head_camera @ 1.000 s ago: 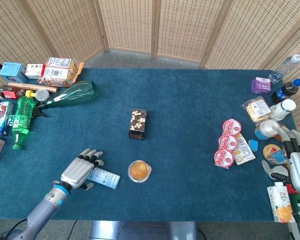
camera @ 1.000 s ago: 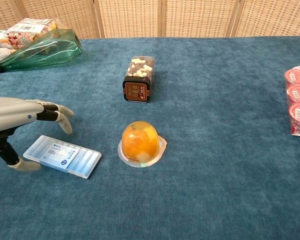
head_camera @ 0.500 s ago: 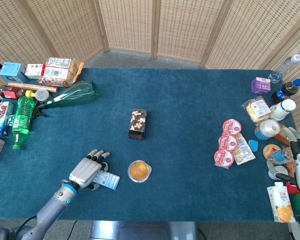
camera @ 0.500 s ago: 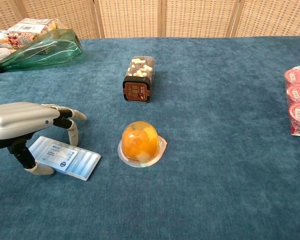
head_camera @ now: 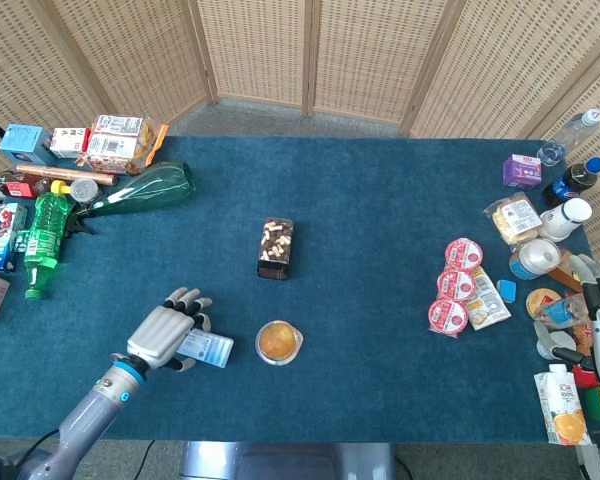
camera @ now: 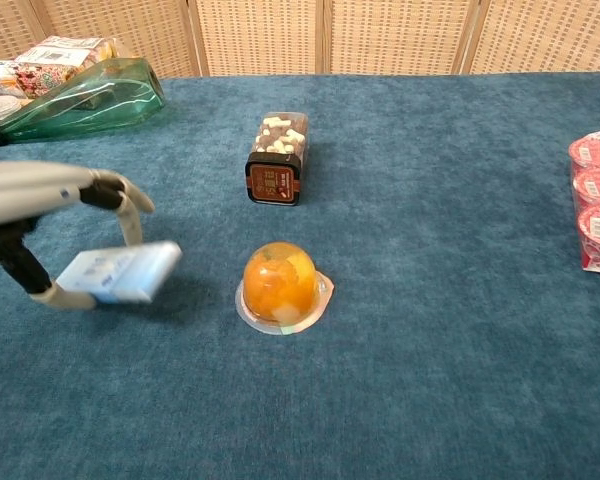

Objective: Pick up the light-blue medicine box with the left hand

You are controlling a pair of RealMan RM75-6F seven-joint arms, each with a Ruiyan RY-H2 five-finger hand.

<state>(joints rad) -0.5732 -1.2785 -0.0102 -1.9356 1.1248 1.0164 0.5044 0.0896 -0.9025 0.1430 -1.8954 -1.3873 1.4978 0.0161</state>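
We see a table (head_camera: 380, 230) covered in dark teal carpet-like cloth. At the far side stands a folding screen (head_camera: 310, 55) of woven wicker panels in pale wooden frames, and a strip of grey floor (head_camera: 280, 120) shows beneath it. Lighting is even.

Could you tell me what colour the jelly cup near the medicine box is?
Orange, the jelly cup; chest view shows it best.

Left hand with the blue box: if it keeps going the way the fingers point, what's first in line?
Nothing close. The left hand, holding the light-blue medicine box, points up-right across bare table. The chocolate tub lies nearest that line, though depth is unclear.
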